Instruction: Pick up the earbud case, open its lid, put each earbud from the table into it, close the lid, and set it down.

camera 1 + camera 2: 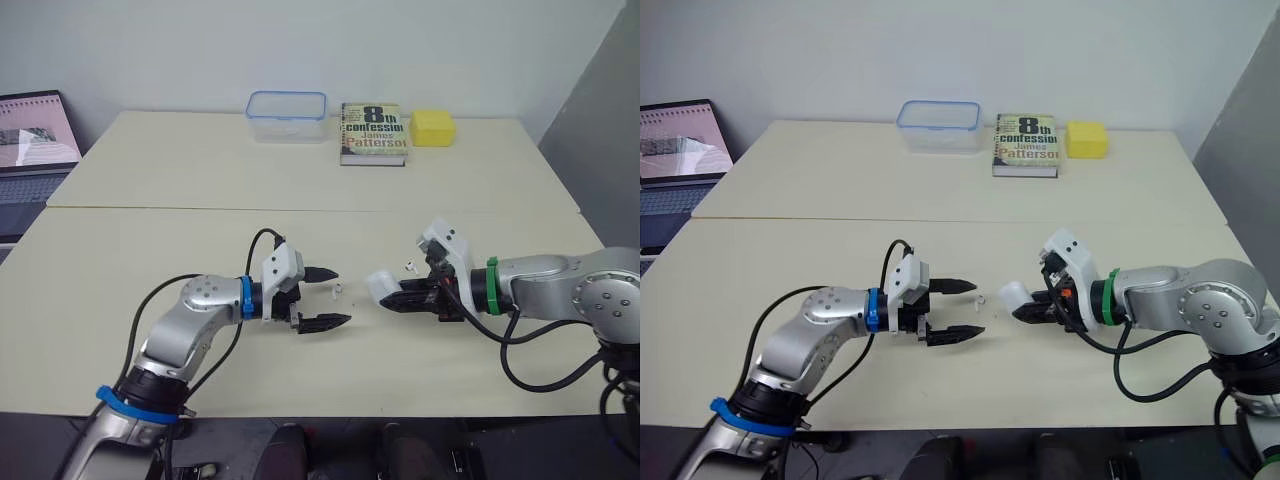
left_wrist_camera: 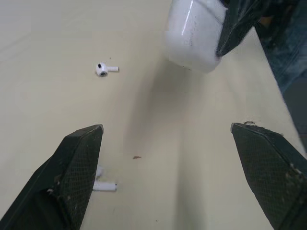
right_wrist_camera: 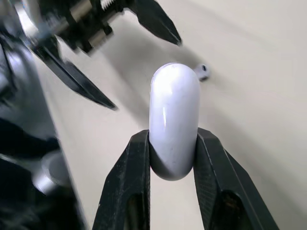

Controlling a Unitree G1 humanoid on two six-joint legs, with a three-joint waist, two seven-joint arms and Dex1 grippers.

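The right gripper (image 3: 172, 138) is clamping the earbud case (image 3: 173, 110) by one end, its long axis pointing straight at the left gripper (image 1: 341, 297), which is hanging wide open just ahead. The near earbud (image 2: 103, 184) is lying beside one left finger and the far earbud (image 2: 106, 69) farther out toward the case. The lid seam is proving hard to make out.

The earbud case (image 1: 383, 287) sits in the right gripper (image 3: 172, 136), facing the left gripper (image 1: 341, 297). One earbud (image 1: 339, 290) lies at the left gripper's tips, a second earbud (image 1: 409, 266) behind the case.
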